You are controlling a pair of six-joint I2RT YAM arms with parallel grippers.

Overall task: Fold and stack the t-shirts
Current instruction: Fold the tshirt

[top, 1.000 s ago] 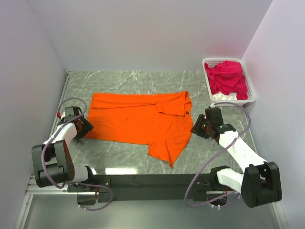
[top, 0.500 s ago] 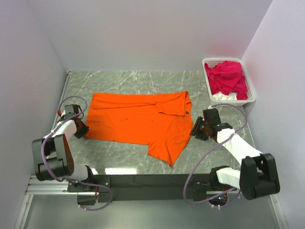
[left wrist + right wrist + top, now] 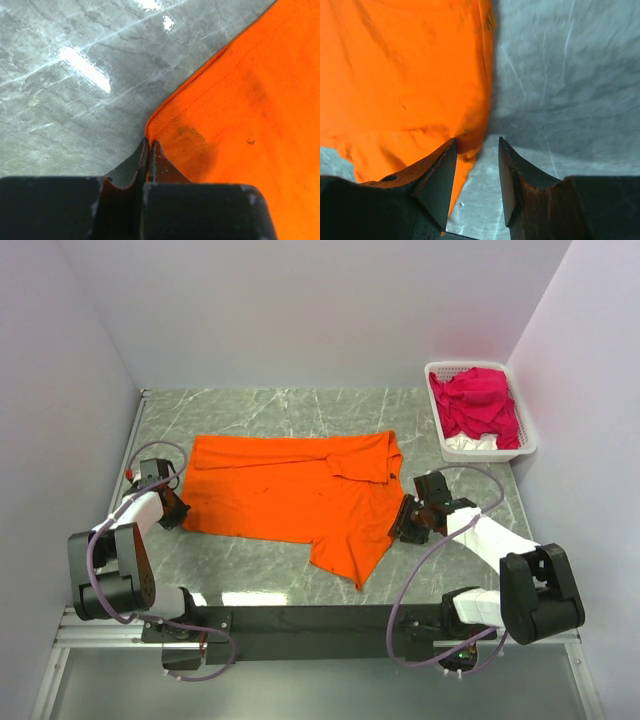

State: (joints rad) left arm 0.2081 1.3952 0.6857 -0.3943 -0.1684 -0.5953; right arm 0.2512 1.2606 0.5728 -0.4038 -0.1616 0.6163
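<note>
Left wrist: left hand [image 3: 150,150] pinches orange t-shirt [image 3: 240,95] by corner.

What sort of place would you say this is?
Likely a robot lab cell: plain walls enclose a marbled table, left arm and right arm are bolted at its near edge, and a basket holds pink shirts.

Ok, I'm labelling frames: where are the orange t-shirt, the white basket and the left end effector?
orange t-shirt [image 3: 290,495], top external view, its middle.
white basket [image 3: 460,365], top external view, far rim.
left end effector [image 3: 149,144], left wrist view, between its fingertips.
</note>
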